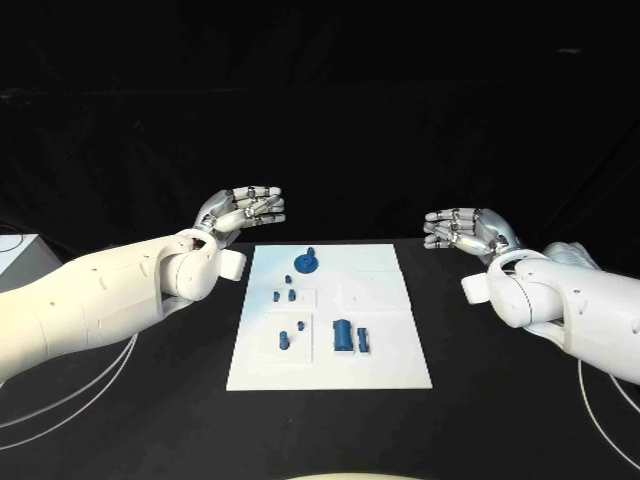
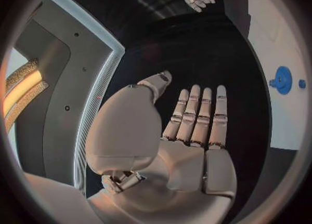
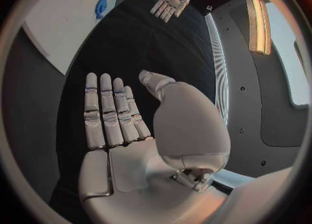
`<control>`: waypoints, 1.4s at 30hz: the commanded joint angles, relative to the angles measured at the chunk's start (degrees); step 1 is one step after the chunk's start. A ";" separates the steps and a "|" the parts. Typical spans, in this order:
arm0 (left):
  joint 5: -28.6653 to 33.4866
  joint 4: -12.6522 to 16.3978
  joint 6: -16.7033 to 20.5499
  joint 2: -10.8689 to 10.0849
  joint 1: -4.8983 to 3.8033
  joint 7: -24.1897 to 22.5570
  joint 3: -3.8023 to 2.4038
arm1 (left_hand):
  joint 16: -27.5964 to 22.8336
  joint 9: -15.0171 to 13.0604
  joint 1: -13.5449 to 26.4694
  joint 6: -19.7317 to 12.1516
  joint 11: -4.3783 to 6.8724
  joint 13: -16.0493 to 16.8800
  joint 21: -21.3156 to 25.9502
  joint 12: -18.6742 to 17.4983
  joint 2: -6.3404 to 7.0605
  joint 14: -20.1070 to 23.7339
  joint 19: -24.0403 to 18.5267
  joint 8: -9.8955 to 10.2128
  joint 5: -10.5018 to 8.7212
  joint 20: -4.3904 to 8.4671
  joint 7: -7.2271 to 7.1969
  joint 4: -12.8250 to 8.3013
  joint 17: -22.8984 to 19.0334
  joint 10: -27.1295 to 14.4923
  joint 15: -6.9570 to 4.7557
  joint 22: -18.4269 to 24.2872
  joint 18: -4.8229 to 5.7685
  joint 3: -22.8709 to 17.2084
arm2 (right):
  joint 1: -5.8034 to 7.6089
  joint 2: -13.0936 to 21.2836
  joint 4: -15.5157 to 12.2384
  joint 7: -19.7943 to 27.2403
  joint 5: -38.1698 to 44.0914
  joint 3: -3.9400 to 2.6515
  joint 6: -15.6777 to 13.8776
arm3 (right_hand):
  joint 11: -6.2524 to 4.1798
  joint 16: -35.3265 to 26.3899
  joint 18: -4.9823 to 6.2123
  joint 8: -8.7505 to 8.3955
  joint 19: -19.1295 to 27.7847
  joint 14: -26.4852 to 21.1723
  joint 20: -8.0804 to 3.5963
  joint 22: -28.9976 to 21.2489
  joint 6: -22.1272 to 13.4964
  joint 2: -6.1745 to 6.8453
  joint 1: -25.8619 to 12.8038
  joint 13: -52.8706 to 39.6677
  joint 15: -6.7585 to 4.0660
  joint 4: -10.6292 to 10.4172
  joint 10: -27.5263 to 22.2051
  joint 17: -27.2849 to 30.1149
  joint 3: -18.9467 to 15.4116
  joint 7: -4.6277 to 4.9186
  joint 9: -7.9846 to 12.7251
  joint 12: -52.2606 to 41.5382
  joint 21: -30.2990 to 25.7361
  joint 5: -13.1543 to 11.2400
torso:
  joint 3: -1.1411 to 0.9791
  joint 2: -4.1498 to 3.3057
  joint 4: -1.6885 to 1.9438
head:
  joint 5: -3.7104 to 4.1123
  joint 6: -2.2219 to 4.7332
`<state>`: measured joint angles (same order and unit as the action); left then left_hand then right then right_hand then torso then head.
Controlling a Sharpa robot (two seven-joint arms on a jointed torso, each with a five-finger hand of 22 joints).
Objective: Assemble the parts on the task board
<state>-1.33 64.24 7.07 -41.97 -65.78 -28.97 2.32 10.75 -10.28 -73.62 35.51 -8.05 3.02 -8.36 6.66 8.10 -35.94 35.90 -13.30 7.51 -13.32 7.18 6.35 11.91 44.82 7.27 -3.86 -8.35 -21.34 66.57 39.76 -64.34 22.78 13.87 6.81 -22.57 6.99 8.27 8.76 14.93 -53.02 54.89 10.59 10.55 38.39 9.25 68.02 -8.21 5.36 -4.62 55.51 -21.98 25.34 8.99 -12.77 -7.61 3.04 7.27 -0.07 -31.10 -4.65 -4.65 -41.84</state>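
Black cloth covers the table [image 1: 118,420] and the backdrop behind it, and a flat white rectangular task board [image 1: 371,270] lies at the centre of the head view, its long side running from six o'clock toward twelve. Small blue plastic parts sit on the board: a round blue piece with a knob [image 1: 306,262] near the board's twelve o'clock end, three tiny blue pegs [image 1: 283,295] just below it toward six, a slim blue piece [image 1: 284,338] at about seven o'clock, and a pair of upright blue cylinders [image 1: 349,335] just beside each other at the six o'clock half. The left hand [image 1: 241,210] hovers off the board at its ten o'clock corner, palm bare, fingers straight and side by side with the thumb apart, gripping nothing. The right hand [image 1: 464,230] hovers at the board's two o'clock side, well apart from it, likewise flat, fingers extended together, thumb out, empty. Neither hand touches any part.
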 commanded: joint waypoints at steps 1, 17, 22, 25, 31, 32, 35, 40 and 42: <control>-0.31 0.73 0.46 -0.11 0.00 0.12 -0.05 | -10.75 10.28 23.30 -35.51 8.05 -3.02 8.36 -6.66 -8.10 35.94 -35.90 13.30 -7.51 13.32 -7.18 -6.35 -11.91 -44.82 -7.27 3.86 8.35 21.34 | -0.17 0.21 -0.83 -0.01 -0.05 -0.17 -0.80 | -6.99 -8.27 -8.76 -14.93 53.02 -54.89 -10.59 -10.55 -38.39 -9.25 -21.67 8.21 -5.36 4.62 -55.51 21.98 -25.34 -8.99 12.77 7.61 -3.04 -7.27 | 0.07 -0.18 0.25 | 0.27 0.18; 0.65 15.36 21.88 -1.64 3.29 -0.44 -1.38 | -10.75 10.28 73.62 -35.51 8.05 -3.02 8.36 -6.66 -8.10 35.94 -35.90 13.30 -7.51 13.32 -7.18 -6.35 -11.91 -44.82 -7.27 3.86 8.35 21.34 | -5.05 3.91 -20.22 5.48 -10.86 -5.36 -17.03 | -6.99 -8.27 -8.76 -14.93 53.02 -54.89 -10.59 -10.55 -38.39 -9.25 -68.02 8.21 -5.36 4.62 -55.51 21.98 -25.34 -8.99 12.77 7.61 -3.04 -7.27 | 0.07 -0.09 4.50 | 4.50 7.21; 1.03 21.19 30.42 -2.25 4.60 -0.66 -1.91 | -10.75 10.28 73.62 -35.51 8.05 -3.02 8.36 -6.66 -8.10 35.94 -35.90 13.30 -7.51 13.32 -7.18 -6.35 -11.91 -44.82 -7.27 3.86 8.35 21.34 | -6.16 4.74 -24.61 6.73 -13.31 -6.54 -20.71 | -6.99 -8.27 -8.76 -14.93 53.02 -54.89 -10.59 -10.55 -38.39 -9.25 -68.02 8.21 -5.36 4.62 -55.51 21.98 -25.34 -8.99 12.77 7.61 -3.04 -7.27 | 0.07 -0.08 4.65 | 4.65 7.46; 1.18 23.38 33.63 -2.48 5.09 -0.74 -2.11 | -10.75 10.28 73.62 -35.51 8.05 -3.02 8.36 -6.66 -8.10 35.94 -35.90 13.30 -7.51 13.32 -7.18 -6.35 -11.91 -44.82 -7.27 3.86 8.35 21.34 | -6.39 4.92 -25.54 6.99 -13.82 -6.79 -21.48 | -6.99 -8.27 -8.76 -14.93 53.02 -54.89 -10.59 -10.55 -38.39 -9.25 -68.02 8.21 -5.36 4.62 -55.51 21.98 -25.34 -8.99 12.77 7.61 -3.04 -7.27 | 0.07 -0.08 4.65 | 4.65 7.46; 1.33 25.66 36.97 -2.72 5.60 -0.83 -2.31 | -10.75 10.28 73.62 -35.51 8.05 -3.02 8.36 -6.66 -8.10 35.94 -35.90 13.30 -7.51 13.32 -7.18 -6.35 -11.91 -44.82 -7.27 3.86 8.35 21.34 | -6.41 4.94 -25.61 7.01 -13.87 -6.81 -21.55 | -6.99 -8.27 -8.76 -14.93 53.02 -54.89 -10.59 -10.55 -38.39 -9.25 -68.02 8.21 -5.36 4.62 -55.51 21.98 -25.34 -8.99 12.77 7.61 -3.04 -7.27 | 0.07 -0.08 4.65 | 4.65 7.46; 1.33 25.72 37.05 -2.72 5.62 -0.83 -2.32 | -10.75 10.28 73.62 -35.51 8.05 -3.02 8.36 -6.66 -8.10 35.94 -35.90 13.30 -7.51 13.32 -7.18 -6.35 -11.91 -44.82 -7.27 3.86 8.35 21.34 | -6.41 4.94 -25.61 7.01 -13.87 -6.81 -21.55 | -6.99 -8.27 -8.76 -14.93 53.02 -54.89 -10.59 -10.55 -38.39 -9.25 -68.02 8.21 -5.36 4.62 -55.51 21.98 -25.34 -8.99 12.77 7.61 -3.04 -7.27 | 0.07 -0.08 4.65 | 4.65 7.46; 1.33 25.72 37.05 -2.72 5.62 -0.83 -2.32 | -10.75 10.28 73.62 -35.51 8.05 -3.02 8.36 -6.66 -8.10 35.94 -35.90 13.30 -7.51 13.32 -7.18 -6.35 -11.91 -44.82 -7.27 3.86 8.35 21.34 | -6.41 4.94 -25.61 7.01 -13.87 -6.81 -21.55 | -6.99 -8.27 -8.76 -14.93 53.02 -54.89 -10.59 -10.55 -38.39 -9.25 -68.02 8.21 -5.36 4.62 -55.51 21.98 -25.34 -8.99 12.77 7.61 -3.04 -7.27 | 0.07 -0.08 4.65 | 4.65 7.46; 1.33 25.72 37.05 -2.72 5.62 -0.83 -2.32 | -10.75 10.28 73.62 -35.51 8.05 -3.02 8.36 -6.66 -8.10 35.94 -35.90 13.30 -7.51 13.32 -7.18 -6.35 -11.91 -44.82 -7.27 3.86 8.35 21.34 | -6.41 4.94 -25.61 7.01 -13.87 -6.81 -21.55 | -6.99 -8.27 -8.76 -14.93 53.02 -54.89 -10.59 -10.55 -38.39 -9.25 -68.02 8.21 -5.36 4.62 -55.51 21.98 -25.34 -8.99 12.77 7.61 -3.04 -7.27 | 0.07 -0.08 4.65 | 4.65 7.46; 1.33 25.72 37.05 -2.72 5.62 -0.83 -2.32 | -10.75 10.28 73.62 -35.51 8.05 -3.02 8.36 -6.66 -8.10 35.94 -35.90 13.30 -7.51 13.32 -7.18 -6.35 -11.91 -44.82 -7.27 3.86 8.35 21.34 | -6.41 4.94 -25.61 7.01 -13.87 -6.81 -21.55 | -6.99 -8.27 -8.76 -14.93 53.02 -54.89 -10.59 -10.55 -38.39 -9.25 -68.02 8.21 -5.36 4.62 -55.51 21.98 -25.34 -8.99 12.77 7.61 -3.04 -7.27 | 0.07 -0.08 4.65 | 4.65 7.46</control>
<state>0.07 89.82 43.04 -44.72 -60.18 -28.80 0.05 0.20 -0.05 -0.34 0.42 -0.01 0.06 -0.34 0.38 -0.04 -0.21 0.21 -0.19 0.20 -0.01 -0.12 0.00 0.05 0.21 0.01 -0.05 -1.19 -0.24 60.18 44.66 -89.87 28.72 0.16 0.06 -43.50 0.00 0.37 0.80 0.20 -0.27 0.29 0.01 0.06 0.22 -0.08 0.23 -0.05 -0.01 -0.01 0.30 -0.05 0.24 -0.02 -0.05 -0.34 0.28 0.19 0.00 -31.18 0.00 0.00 -34.37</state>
